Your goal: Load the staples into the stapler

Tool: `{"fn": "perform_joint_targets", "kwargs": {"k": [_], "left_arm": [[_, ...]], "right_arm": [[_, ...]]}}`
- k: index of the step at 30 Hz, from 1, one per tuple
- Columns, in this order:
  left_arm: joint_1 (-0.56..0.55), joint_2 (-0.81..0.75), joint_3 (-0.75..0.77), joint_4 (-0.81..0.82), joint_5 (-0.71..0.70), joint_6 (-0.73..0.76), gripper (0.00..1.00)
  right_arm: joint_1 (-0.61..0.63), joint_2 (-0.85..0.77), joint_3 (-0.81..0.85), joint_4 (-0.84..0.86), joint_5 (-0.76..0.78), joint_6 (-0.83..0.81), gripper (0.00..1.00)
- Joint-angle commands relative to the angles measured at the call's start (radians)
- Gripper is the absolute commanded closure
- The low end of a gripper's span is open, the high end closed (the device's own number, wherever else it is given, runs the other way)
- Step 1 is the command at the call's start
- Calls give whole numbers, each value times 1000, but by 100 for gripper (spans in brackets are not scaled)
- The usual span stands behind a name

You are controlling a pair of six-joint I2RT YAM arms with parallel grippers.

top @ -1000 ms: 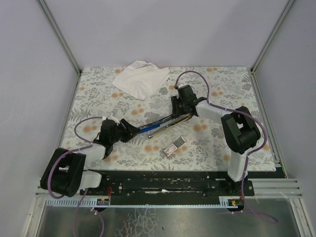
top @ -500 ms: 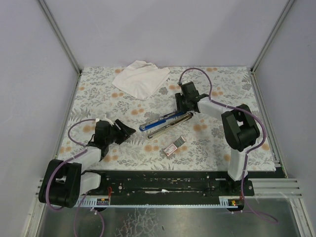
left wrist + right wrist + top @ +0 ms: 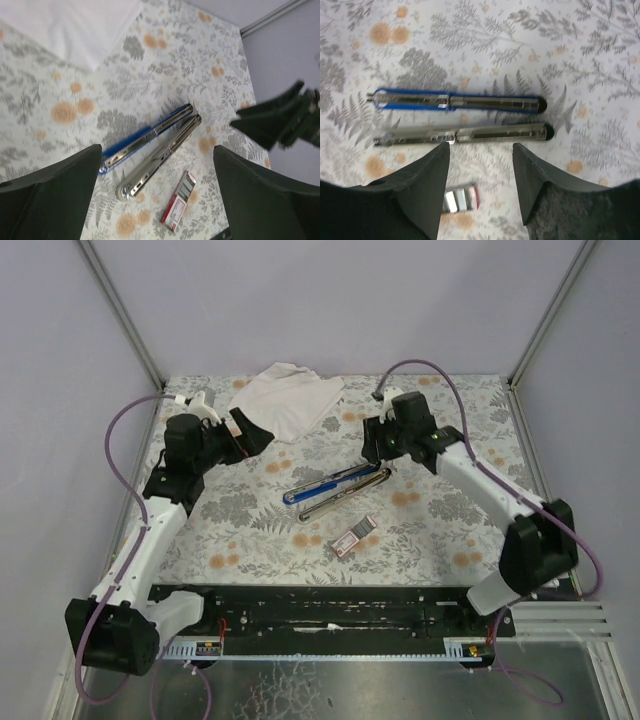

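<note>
A blue stapler (image 3: 325,483) and a silver stapler (image 3: 345,495) lie side by side, opened flat, mid-table. The staples box (image 3: 355,536), small with a pink-red and white label, lies just in front of them, silvery strips showing. My left gripper (image 3: 248,434) is open and empty, raised at the far left. My right gripper (image 3: 372,448) is open and empty, above the staplers' far right ends. The left wrist view shows the blue stapler (image 3: 145,137), silver stapler (image 3: 160,157) and box (image 3: 179,202) between my fingers. The right wrist view shows the blue stapler (image 3: 457,100), silver stapler (image 3: 465,134) and box (image 3: 461,200).
A crumpled white cloth (image 3: 285,400) lies at the back of the floral mat, close to my left gripper. Grey walls with metal posts enclose the table. A black rail (image 3: 340,605) runs along the near edge.
My left gripper has let go of the staplers' near end and swung up to the far left. My right gripper has lifted back off their far end. The staplers stay put.
</note>
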Motion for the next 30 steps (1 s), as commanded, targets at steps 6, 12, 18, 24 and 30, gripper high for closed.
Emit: {"fn": "perform_joint_targets", "kwargs": {"k": [6,12,18,24,30], "left_arm": [[4,123,185,-143,-74,187,8],[7,103,114,-93,-143,189,8],[8,79,98,-89,-170,191,8],[11,72,91,-89,-177,188,7],[13,71,85,-89,-175,186,7]], "right_arm": [[112,-267,-373,-60,4,105,55],[206,-251,-435,-25,74,98,60],[275,-167,-405,5,122,65,61],[310,-108,-375,40,163,32,63],[316,-53,-350,51,191,3,64]]}}
